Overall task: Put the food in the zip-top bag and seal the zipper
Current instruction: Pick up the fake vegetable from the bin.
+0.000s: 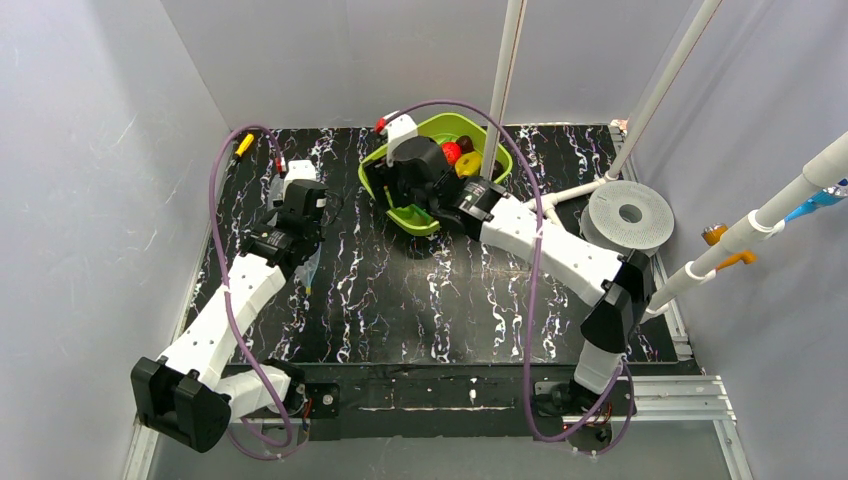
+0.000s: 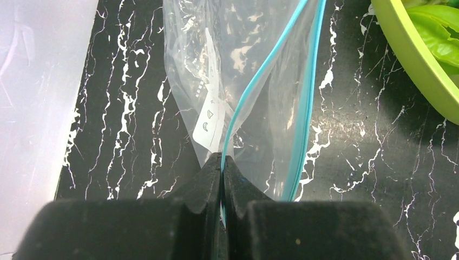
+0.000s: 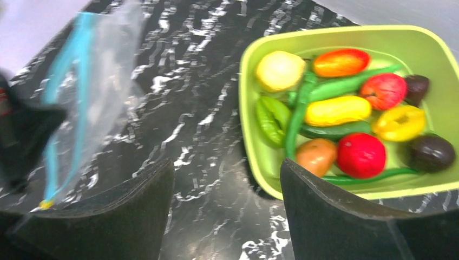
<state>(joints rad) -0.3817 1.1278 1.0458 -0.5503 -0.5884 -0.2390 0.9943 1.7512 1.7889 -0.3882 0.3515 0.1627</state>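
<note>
The clear zip-top bag (image 2: pixel 254 65) hangs over the black marbled table, left of centre (image 1: pixel 312 262). My left gripper (image 2: pixel 222 161) is shut on one teal track of the zipper (image 2: pixel 238 111); the other track (image 2: pixel 306 108) stands apart, so the mouth gapes. This gripper also shows in the top view (image 1: pixel 297 200). The food (image 3: pixel 335 110), several glossy toy fruits and vegetables, all lies in the lime-green tray (image 3: pixel 249 124). My right gripper (image 3: pixel 227 162) is open and empty, over the table by the tray's near-left corner (image 1: pixel 405 190). The bag (image 3: pixel 92 92) shows empty.
The tray (image 1: pixel 505 160) sits at the back centre. A grey perforated disc (image 1: pixel 628 218) lies at the right edge beside slanted white poles (image 1: pixel 505 70). A small yellow piece (image 1: pixel 243 143) is at the back left. Grey walls close three sides.
</note>
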